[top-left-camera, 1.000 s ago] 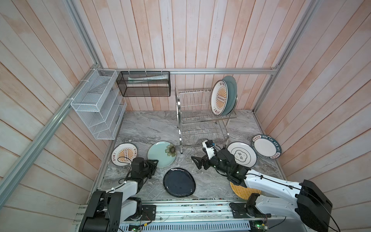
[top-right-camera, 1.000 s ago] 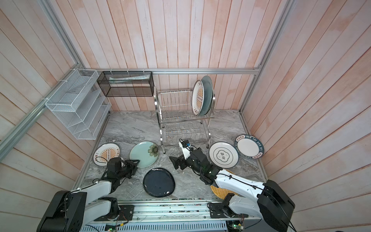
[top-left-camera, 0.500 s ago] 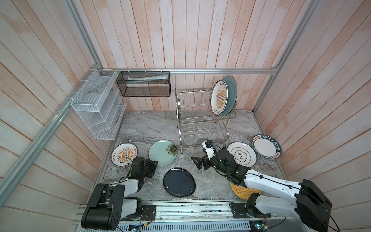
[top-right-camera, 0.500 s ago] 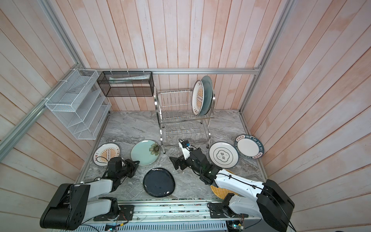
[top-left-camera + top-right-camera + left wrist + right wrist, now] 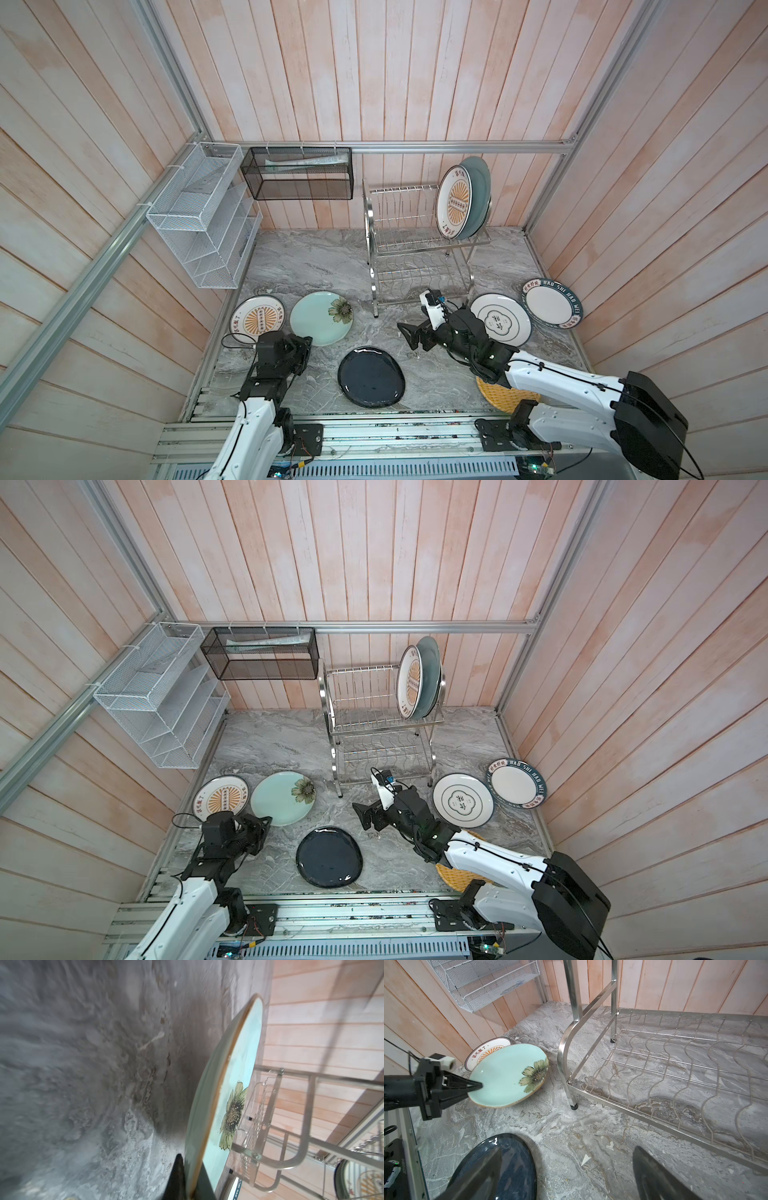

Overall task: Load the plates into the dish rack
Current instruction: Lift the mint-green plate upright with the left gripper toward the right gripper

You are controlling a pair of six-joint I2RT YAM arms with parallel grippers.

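My left gripper (image 5: pixel 305 343) (image 5: pixel 192 1164) is shut on the near rim of the pale green flowered plate (image 5: pixel 322 318) (image 5: pixel 506 1078). The plate sits tilted with its gripped side raised off the marble. My right gripper (image 5: pixel 409 336) (image 5: pixel 566 1151) hangs open and empty over bare marble, between the dark navy plate (image 5: pixel 371 376) (image 5: pixel 500 1165) and the dish rack (image 5: pixel 415 249) (image 5: pixel 374 729). An orange-sunburst plate (image 5: pixel 455 203) and a grey-blue plate (image 5: pixel 478 187) stand in the rack's top tier at the right end.
A second sunburst plate (image 5: pixel 257 320) lies at the left wall. Two white lettered plates (image 5: pixel 500 324) (image 5: pixel 550 303) lie at the right. A yellow woven plate (image 5: pixel 494 395) is partly under my right arm. A white mesh organiser (image 5: pixel 203 216) and a black basket (image 5: pixel 299 174) hang on the walls.
My left gripper's jaws have closed on the green plate's rim, and the plate has shifted a little left toward the sunburst plate. The right arm has not moved.
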